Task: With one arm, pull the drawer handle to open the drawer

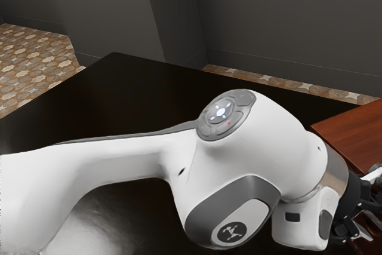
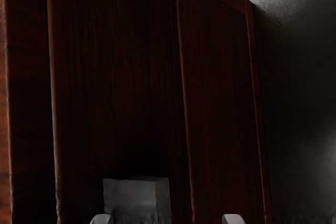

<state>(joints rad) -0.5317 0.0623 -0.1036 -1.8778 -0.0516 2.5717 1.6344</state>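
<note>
Grey walls and a patterned tile floor surround a dark glossy worktop. The black two-finger end effector sits at the exterior view's right edge, directly in front of a red-brown wooden cabinet. In the wrist view its two pale fingertips stand wide apart, so it is released and grasps nothing. A pale grey block-shaped drawer handle lies just ahead of the hand, within the finger gap but nearer one fingertip than the other. The handle is mounted on a dark red-brown wooden drawer front, which looks level with the neighbouring panel. No opening can be made out, so the drawer is judged not yet pulled. The white seven-joint arm reaches across the worktop from the exterior view's left.

Step in hand: approach and alignment on the handle. The next move probably calls for centring the handle between the fingers, closing firmly on it, then drawing straight back along the drawer's travel.
</note>
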